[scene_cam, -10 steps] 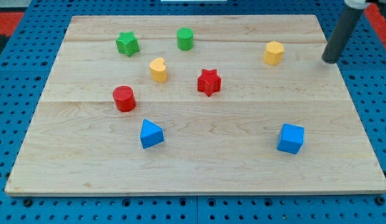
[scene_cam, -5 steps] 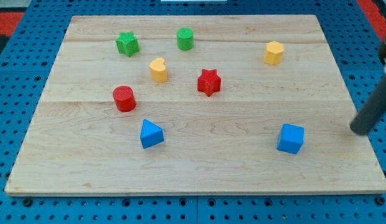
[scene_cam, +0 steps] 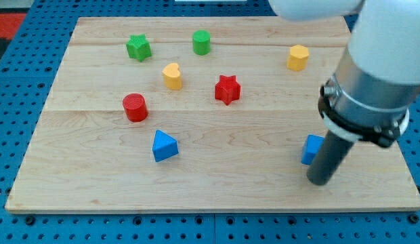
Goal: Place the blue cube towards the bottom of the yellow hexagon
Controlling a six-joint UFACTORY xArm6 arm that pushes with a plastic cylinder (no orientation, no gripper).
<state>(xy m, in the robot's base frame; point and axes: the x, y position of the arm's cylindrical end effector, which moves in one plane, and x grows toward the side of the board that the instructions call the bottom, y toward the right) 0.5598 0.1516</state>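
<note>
The blue cube (scene_cam: 310,148) sits at the view's lower right of the wooden board (scene_cam: 210,183), partly hidden behind my rod. My tip (scene_cam: 320,181) rests on the board just below the cube, close against it. The yellow hexagon (scene_cam: 298,57) stands near the view's top right, well above the cube. The arm's grey body covers the board's right side.
A green star (scene_cam: 137,47) and a green cylinder (scene_cam: 201,42) are at the top. A yellow heart (scene_cam: 172,76), a red star (scene_cam: 227,89) and a red cylinder (scene_cam: 135,107) are in the middle. A blue triangle (scene_cam: 163,146) lies lower left.
My rod moved from the board's upper right down along the right edge, then left to just below the blue cube. The arm's body came into view. No block has visibly moved.
</note>
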